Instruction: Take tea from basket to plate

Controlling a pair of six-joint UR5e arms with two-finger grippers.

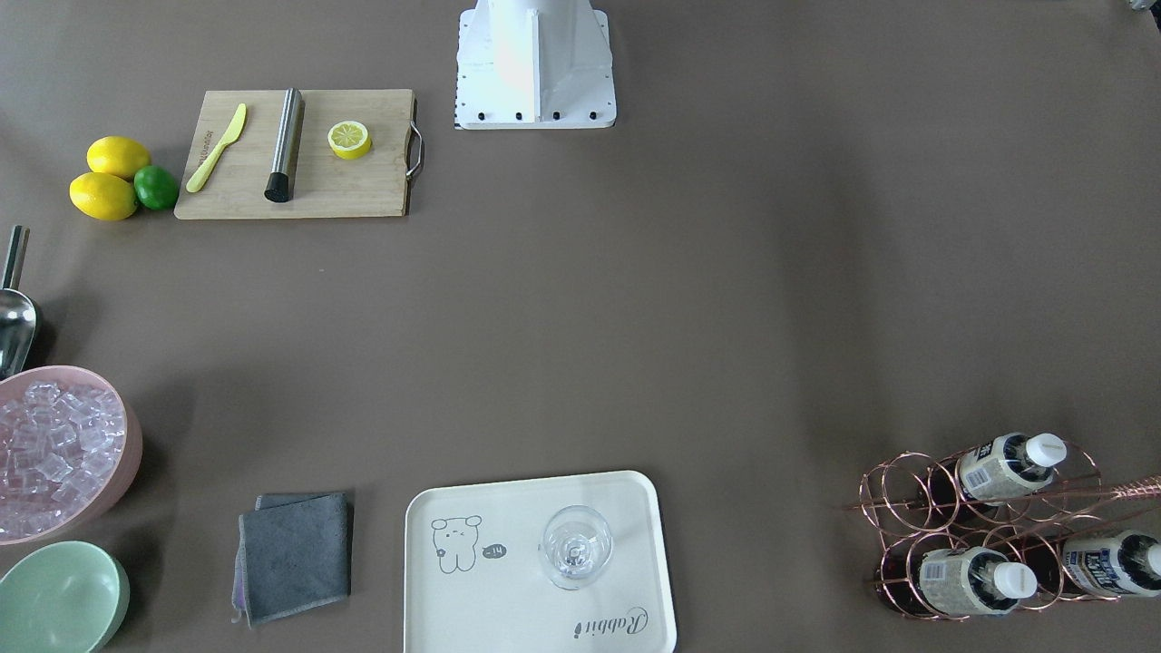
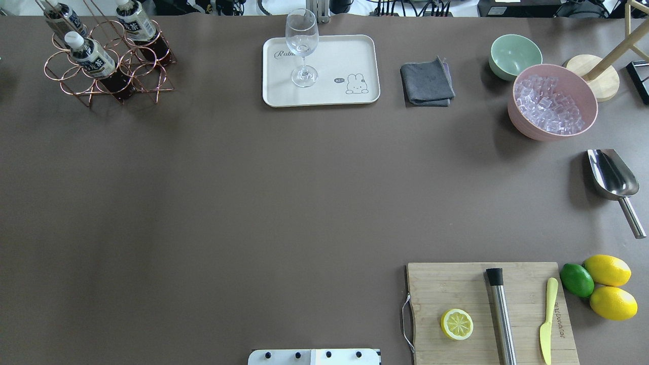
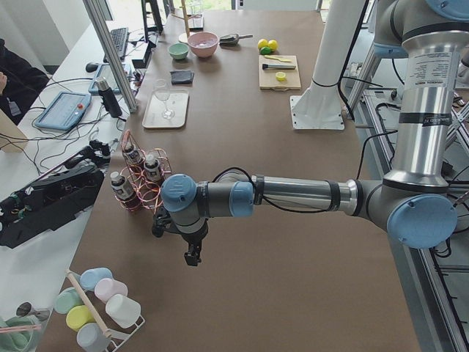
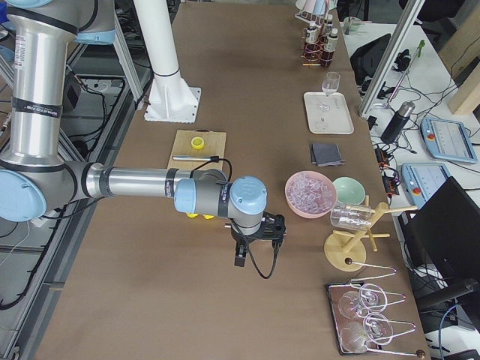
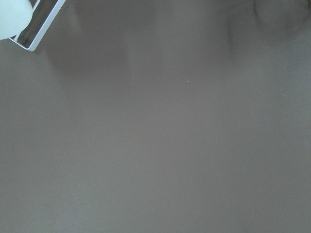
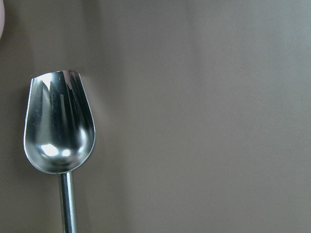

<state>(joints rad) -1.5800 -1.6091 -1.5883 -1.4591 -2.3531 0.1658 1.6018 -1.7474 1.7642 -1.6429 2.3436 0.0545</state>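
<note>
Across matte brown tabletop (image 2: 253, 203): three small clear bottles of dark tea (image 2: 91, 53) upright in copper wire basket (image 2: 109, 76), far-left corner; cream rectangular plate (image 2: 324, 66) well apart, bearing stemmed glass (image 2: 302, 35); left gripper (image 3: 192, 258) and right gripper (image 4: 238, 260) hover above the table, finger spacing impossible to tell; cluttered white desk (image 3: 44, 213) alongside.

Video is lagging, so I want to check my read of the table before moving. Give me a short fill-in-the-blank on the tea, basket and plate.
1. The basket holds ___ bottles of tea.
2. The only thing standing on the plate is a clear stemmed ___.
3. The pink bowl is full of ___ cubes.
Missing words: three; glass; ice.
</note>
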